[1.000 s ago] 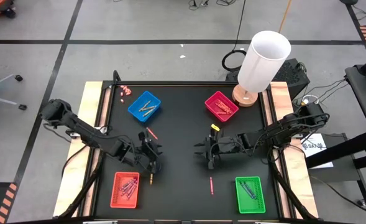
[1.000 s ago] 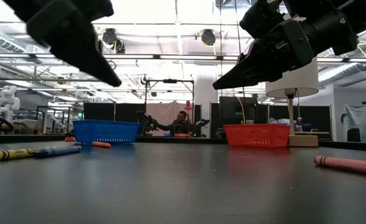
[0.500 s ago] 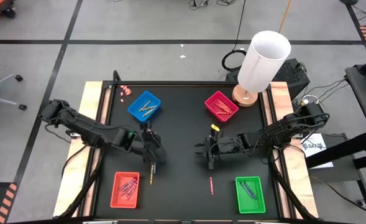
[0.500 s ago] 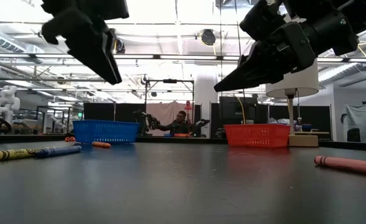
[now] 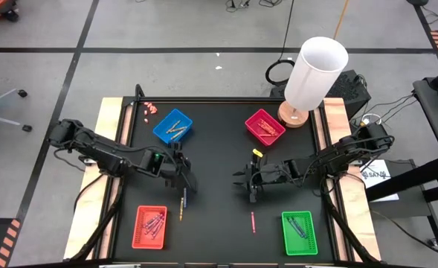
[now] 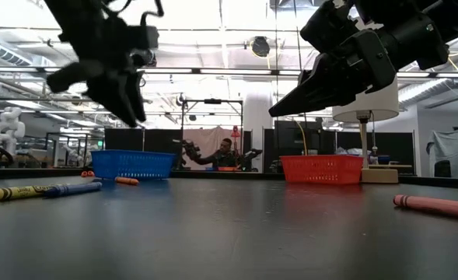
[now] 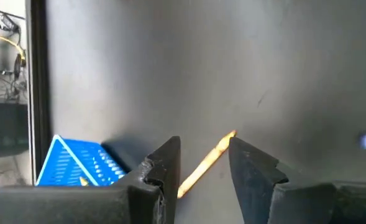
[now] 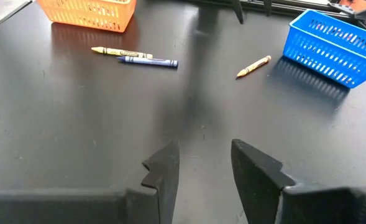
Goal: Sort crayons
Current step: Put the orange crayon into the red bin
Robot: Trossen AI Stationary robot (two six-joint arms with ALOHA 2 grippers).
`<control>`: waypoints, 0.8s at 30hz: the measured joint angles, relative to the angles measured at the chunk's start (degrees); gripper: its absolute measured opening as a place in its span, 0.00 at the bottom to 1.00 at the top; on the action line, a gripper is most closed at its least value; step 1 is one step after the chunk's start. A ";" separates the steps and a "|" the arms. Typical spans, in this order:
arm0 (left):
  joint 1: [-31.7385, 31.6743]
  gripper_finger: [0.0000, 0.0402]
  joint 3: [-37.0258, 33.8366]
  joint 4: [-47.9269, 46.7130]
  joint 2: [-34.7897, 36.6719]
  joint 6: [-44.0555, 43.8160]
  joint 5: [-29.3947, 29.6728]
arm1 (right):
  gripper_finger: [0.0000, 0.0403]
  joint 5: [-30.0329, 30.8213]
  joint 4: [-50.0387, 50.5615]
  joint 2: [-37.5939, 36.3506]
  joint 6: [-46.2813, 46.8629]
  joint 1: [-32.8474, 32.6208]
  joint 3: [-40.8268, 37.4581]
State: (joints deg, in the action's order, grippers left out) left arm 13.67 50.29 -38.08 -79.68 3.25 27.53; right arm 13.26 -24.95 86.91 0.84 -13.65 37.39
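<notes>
**Both grippers parted and empty above the mat**

While nothing is held between them, the fingers of the left gripper (image 7: 204, 165) are seen spread apart, with an orange crayon (image 7: 206, 162) lying on the black mat (image 5: 219, 160) in the gap beyond them. The same gripper (image 5: 183, 175) is found left of the mat's middle, close to the blue tray (image 5: 172, 127) and raised above the surface. The right gripper (image 8: 202, 163) is likewise parted and empty; it is placed right of the mat's middle (image 5: 246, 183), off the surface.

Loose crayons are scattered on the mat: a yellow crayon (image 8: 115, 51) and a blue crayon (image 8: 150, 61) lie side by side near the red tray (image 5: 149, 226); a pink crayon (image 5: 253, 221) lies just beside the green tray (image 5: 300, 232); a yellow one (image 5: 257, 152) lies close to the magenta tray (image 5: 265, 126). Sorted crayons are seen inside all four trays. A small cluster of pink bits (image 5: 150, 109) rests at the far left corner, and a white lamp (image 5: 313, 74) stands at the far right corner.
</notes>
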 joint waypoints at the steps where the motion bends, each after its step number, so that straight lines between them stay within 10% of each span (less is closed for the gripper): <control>1: -0.14 0.32 -0.72 -0.06 -0.02 0.92 0.00 | 0.32 0.00 0.00 0.00 0.00 0.00 0.00; 24: -6.55 0.32 -4.73 6.23 -8.19 26.82 -2.71 | 0.32 0.00 -0.04 0.00 0.00 0.00 0.00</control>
State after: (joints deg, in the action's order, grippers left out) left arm 7.12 45.56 -31.85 -87.87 30.07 24.82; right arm 13.25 -24.99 86.91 0.84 -13.65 37.38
